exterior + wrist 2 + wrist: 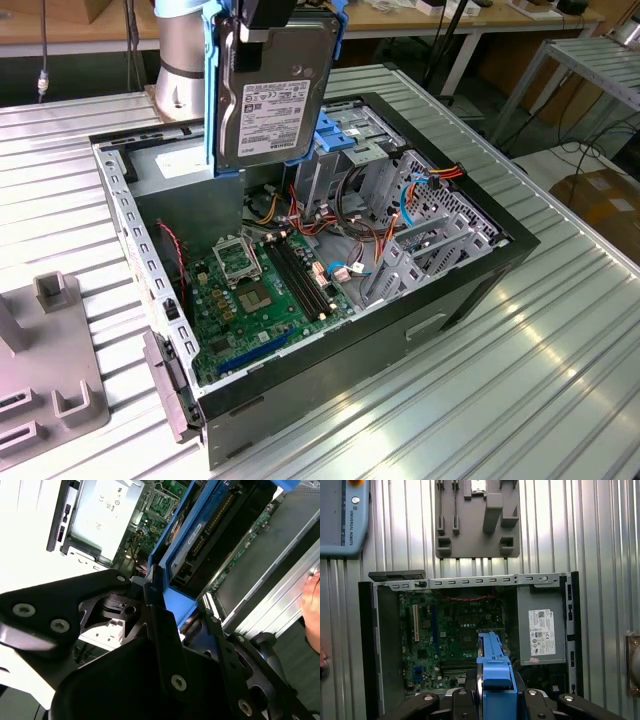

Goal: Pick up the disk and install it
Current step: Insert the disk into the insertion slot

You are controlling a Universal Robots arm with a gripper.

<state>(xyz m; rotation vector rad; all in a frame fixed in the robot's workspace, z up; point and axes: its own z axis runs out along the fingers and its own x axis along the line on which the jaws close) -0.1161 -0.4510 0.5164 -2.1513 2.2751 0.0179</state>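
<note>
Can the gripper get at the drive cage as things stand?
Likely yes: gripper holds the disk above the open case, drive cage just beside, nothing between; loose cables lie near the cage.

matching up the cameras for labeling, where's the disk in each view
Exterior view: the disk hangs upright, label facing the camera, at the top of the picture above the open case.
Second wrist view: the disk is seen edge-on, blue rails leading out over the case.
First wrist view: the disk is edge-on, held in the gripper.
Shared landmark: the green motherboard.
</note>
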